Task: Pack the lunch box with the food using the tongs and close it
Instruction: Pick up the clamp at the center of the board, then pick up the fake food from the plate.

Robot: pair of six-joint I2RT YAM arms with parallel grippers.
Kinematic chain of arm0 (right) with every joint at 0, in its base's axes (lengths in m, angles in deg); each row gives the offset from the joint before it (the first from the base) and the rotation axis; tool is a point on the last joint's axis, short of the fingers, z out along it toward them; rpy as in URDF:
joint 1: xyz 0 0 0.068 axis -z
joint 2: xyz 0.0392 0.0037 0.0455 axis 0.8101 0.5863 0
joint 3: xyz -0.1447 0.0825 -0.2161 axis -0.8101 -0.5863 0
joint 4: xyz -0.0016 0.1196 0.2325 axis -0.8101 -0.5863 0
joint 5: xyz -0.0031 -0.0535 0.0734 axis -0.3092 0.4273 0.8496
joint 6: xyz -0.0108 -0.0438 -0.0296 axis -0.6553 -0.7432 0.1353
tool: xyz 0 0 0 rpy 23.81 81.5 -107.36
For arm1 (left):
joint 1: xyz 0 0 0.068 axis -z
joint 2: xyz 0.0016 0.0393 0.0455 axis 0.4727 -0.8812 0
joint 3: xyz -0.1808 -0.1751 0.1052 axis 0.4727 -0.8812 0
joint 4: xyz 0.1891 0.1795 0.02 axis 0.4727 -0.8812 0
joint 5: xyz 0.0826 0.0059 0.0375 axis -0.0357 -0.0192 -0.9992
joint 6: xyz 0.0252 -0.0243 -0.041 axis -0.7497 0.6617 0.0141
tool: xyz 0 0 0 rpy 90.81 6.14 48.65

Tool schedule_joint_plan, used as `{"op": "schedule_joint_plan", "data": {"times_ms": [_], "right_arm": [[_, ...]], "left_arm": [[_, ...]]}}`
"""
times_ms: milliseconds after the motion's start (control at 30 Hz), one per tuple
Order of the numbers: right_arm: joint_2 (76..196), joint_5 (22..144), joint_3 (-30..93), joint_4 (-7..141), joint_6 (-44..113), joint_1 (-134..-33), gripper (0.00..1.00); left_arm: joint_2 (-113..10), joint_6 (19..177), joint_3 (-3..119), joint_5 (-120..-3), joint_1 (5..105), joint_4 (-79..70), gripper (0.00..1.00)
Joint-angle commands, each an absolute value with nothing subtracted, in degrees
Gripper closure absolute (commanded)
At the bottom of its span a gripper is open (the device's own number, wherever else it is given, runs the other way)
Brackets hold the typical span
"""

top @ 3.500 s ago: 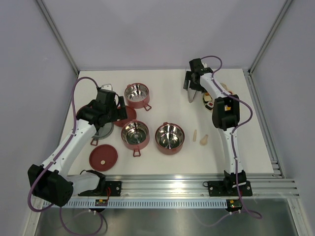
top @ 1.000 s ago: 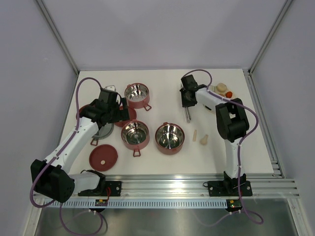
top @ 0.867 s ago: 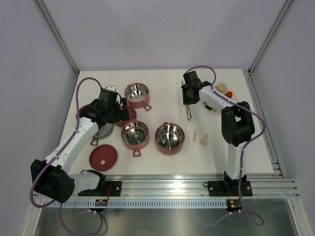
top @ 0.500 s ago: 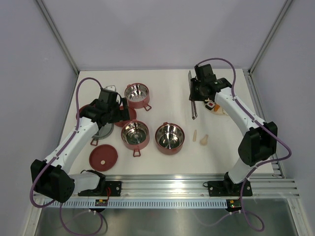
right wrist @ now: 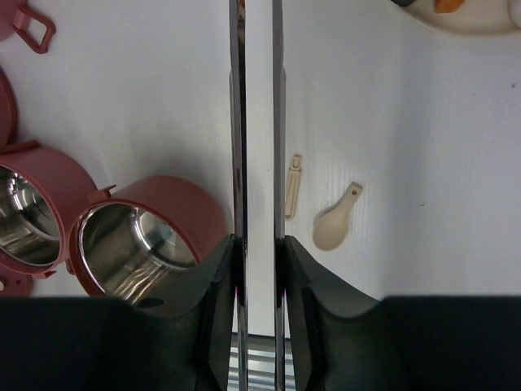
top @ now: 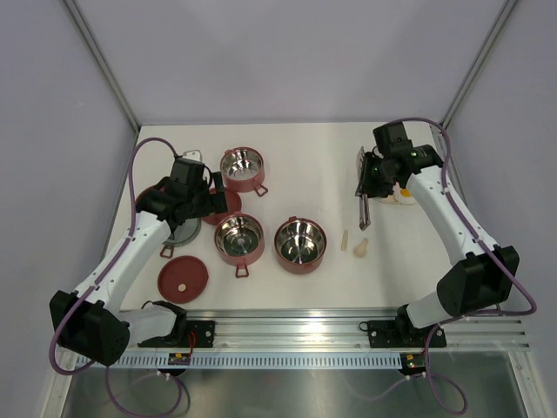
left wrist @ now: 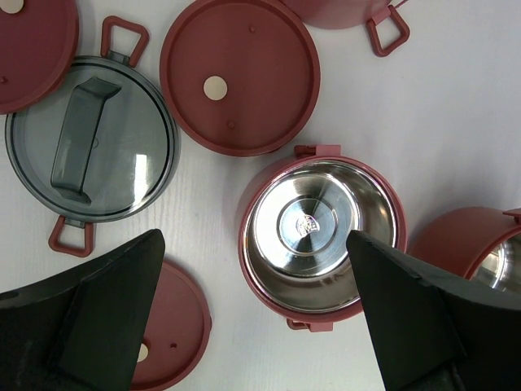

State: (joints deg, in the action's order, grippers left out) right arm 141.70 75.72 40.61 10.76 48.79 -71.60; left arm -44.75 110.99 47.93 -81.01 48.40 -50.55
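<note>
Three dark-red lunch box bowls with steel insides stand open: one at the back (top: 242,165) and two side by side in the middle (top: 239,237) (top: 300,244). My right gripper (top: 372,178) (right wrist: 257,252) is shut on the long silver tongs (top: 363,205) (right wrist: 237,122), holding both blades nearly parallel above the table, right of the bowls. The food shows as an orange piece (right wrist: 449,5) and a dark piece on the cream plate (right wrist: 480,23). My left gripper (top: 209,202) (left wrist: 254,240) hangs open over the left middle bowl (left wrist: 321,232), holding nothing.
A grey top lid (left wrist: 89,138) and dark-red disc lids (left wrist: 240,73) (top: 182,279) lie left of the bowls. A beige spoon (top: 360,248) (right wrist: 335,220) and a small beige stick (top: 345,240) lie right of the middle bowls, near the tips of the tongs.
My right arm has swung to the right with the tongs, still beside the plate. The left arm has stayed put.
</note>
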Motion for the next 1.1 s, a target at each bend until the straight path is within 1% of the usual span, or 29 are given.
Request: {"op": "schedule_joint_plan", "data": {"times_ms": [0,200,233,467,733,933,1067], "right_arm": [[136.8,79.6,39.7,8.2,50.0,-67.6,0.64],[134.0,79.4,38.6,6.1,48.6,-64.0,0.6],[133.6,79.3,38.3,5.9,48.5,-63.8,0.57],[134.0,80.5,36.9,6.3,48.4,-62.7,0.52],[135.7,79.5,37.6,8.1,48.9,-62.0,0.53],[136.3,73.6,37.6,8.2,50.0,-62.0,0.52],[136.3,72.2,36.0,9.7,52.1,-62.0,0.52]], "left_arm": [[-43.2,110.0,48.7,-82.5,48.5,-49.2,0.01],[-43.0,109.5,48.7,-83.6,48.4,-48.9,0.01],[-43.0,109.4,48.5,-83.8,48.5,-48.8,0.01],[-43.3,109.5,49.4,-83.3,48.5,-49.1,0.01],[-43.9,109.9,49.5,-83.3,48.4,-49.1,0.01],[-44.8,110.1,49.5,-83.0,48.5,-48.7,0.01],[-45.2,110.0,49.8,-83.1,48.4,-48.6,0.01]]}}
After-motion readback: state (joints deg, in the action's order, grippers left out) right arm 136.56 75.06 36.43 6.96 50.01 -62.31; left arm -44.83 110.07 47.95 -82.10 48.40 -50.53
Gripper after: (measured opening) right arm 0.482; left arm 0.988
